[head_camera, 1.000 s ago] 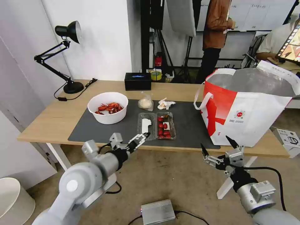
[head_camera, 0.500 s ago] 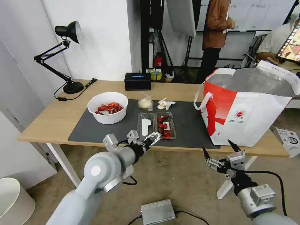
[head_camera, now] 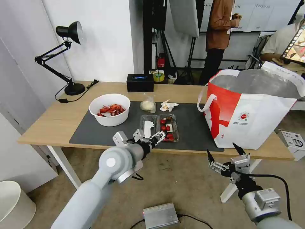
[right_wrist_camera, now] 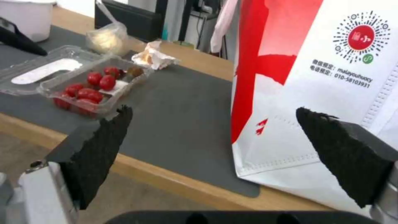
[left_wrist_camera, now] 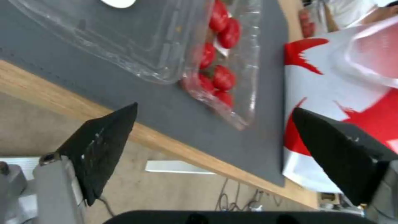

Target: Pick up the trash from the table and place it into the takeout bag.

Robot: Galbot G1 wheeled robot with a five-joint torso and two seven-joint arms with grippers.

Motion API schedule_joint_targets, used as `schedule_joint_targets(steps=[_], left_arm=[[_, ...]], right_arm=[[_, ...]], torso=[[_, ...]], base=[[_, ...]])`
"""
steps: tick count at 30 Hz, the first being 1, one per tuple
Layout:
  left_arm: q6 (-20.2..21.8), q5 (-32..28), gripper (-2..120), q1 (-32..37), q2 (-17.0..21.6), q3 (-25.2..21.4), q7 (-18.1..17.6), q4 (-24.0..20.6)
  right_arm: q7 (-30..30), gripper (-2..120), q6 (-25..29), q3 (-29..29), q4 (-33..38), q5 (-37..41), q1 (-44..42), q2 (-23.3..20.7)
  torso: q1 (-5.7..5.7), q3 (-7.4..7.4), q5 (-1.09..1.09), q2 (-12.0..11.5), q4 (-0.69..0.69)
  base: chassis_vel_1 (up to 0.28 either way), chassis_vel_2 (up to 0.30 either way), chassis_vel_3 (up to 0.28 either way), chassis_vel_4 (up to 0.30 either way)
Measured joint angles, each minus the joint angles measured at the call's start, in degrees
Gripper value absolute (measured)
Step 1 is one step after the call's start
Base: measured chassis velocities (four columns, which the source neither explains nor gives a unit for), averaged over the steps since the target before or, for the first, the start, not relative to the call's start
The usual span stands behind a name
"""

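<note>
Our left gripper (head_camera: 152,139) hovers with fingers spread at the surface's (head_camera: 47,125) near edge, just before the clamshell (head_camera: 159,127). It lies open on the mat (head_camera: 190,127), lid flat beside the tray of red bits. We judge it light, thin and springy; pinch its near rim gently. The right gripper (head_camera: 225,156), fingers spread, waits below the bag (head_camera: 251,105).
</note>
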Motion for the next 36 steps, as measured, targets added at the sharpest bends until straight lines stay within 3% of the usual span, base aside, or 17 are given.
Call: schedule_joint_targets(steps=[8,36], left_arm=[[-1.2,1.0,100,-2.1,-1.2,1.2,-2.0,2.5],[-2.9,2.6,100,-3.1,-2.4,1.1,-2.6,4.6]], right_arm=[[0.0,100,0.3,-0.1,-0.6,0.0,0.6,-0.1],[0.0,100,0.6,-1.3,-2.3,-0.3,1.6,0.4]], torso=[[0.00,0.00,0.00,0.0,0.00],[-0.02,-0.01,-0.01,0.0,-0.02]], base=[[0.000,0.000,0.000,0.000],[0.000,0.000,0.000,0.000]])
